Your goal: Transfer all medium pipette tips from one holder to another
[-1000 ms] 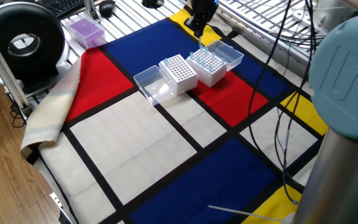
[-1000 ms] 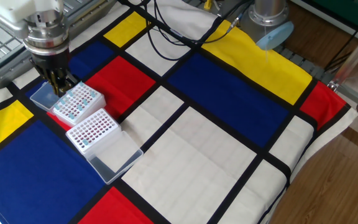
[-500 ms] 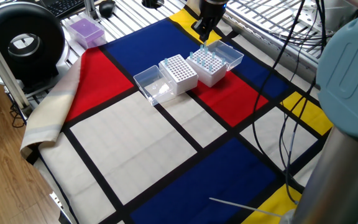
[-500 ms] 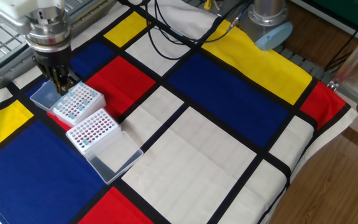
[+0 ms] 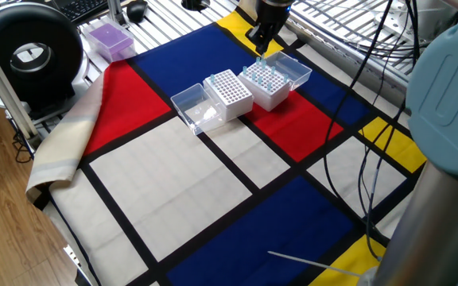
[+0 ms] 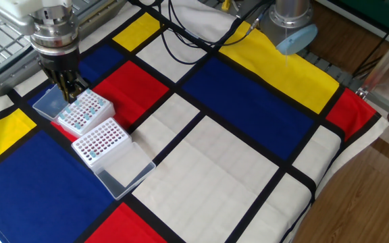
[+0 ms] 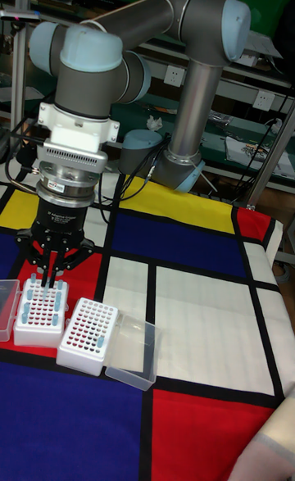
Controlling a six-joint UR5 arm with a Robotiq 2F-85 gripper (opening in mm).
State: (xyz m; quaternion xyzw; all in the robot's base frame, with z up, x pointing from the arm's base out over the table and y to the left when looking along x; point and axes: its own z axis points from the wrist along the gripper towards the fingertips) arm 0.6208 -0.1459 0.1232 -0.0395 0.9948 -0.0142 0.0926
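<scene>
Two white racks stand side by side on the checkered cloth, both with their clear lids folded open. The far rack (image 5: 265, 83) (image 6: 83, 112) (image 7: 40, 310) holds several pale blue medium pipette tips. The near rack (image 5: 229, 90) (image 6: 100, 141) (image 7: 88, 333) shows mostly bare holes and one tip. My gripper (image 5: 259, 46) (image 6: 68, 96) (image 7: 51, 278) hangs straight down over the far rack's back edge. Its fingers are pinched together on one tip (image 5: 259, 59), which dangles just above the rack.
Clear lids (image 5: 192, 106) (image 5: 294, 70) lie flat beside the racks. A purple box (image 5: 110, 39) and a black round device (image 5: 26, 52) sit at the far left. Cables (image 5: 370, 79) hang on the right. The arm's base (image 6: 292, 27) stands at the cloth's edge.
Over the last second the gripper shifted slightly sideways above the far rack with the tip in it. It has barely moved in the last half second.
</scene>
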